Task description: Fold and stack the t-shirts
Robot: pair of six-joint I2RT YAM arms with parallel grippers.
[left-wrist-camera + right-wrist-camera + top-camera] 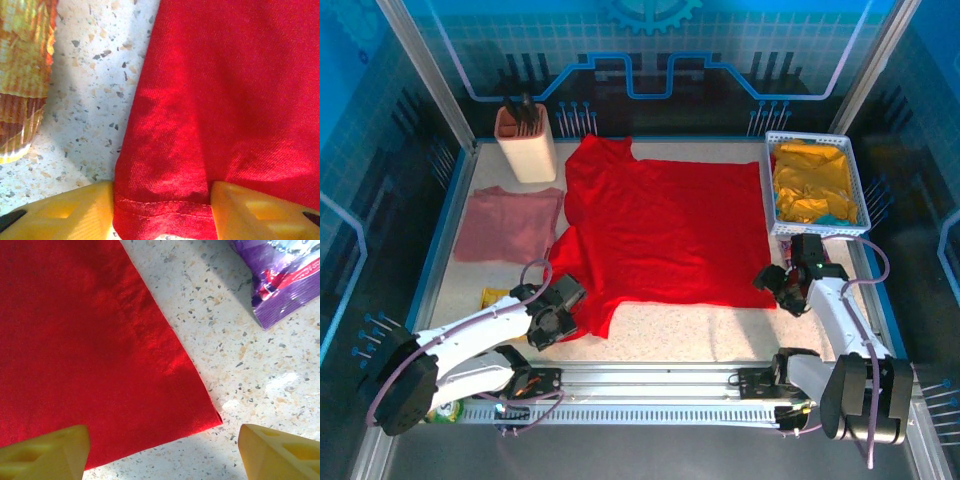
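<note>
Straddles the near sleeve hem of the red shirt point(660, 230), spread flat mid-table beside the folded pink shirt point(510, 225), with the left gripper point(560, 312) part-open, and hangs the right gripper point(782, 287) wide open over its near right corner, likely to pinch both for a fold.

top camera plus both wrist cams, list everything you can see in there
red t-shirt: one, bright red, spread flat mid-table
pink t-shirt: one, dusty pink, folded, left of the red one
holder: one, beige, back left, dark tools inside
basket: one, white, back right
gold material: one heap, gold, inside the basket
yellow packet: one, yellow, near edge beside the left arm
purple packet: one, purple, right of the shirt's near corner
table: one, speckled white
left hand: one, yellow fingers, open, either side of the red sleeve hem
right hand: one, yellow fingers, open, over the shirt's near right corner
</note>
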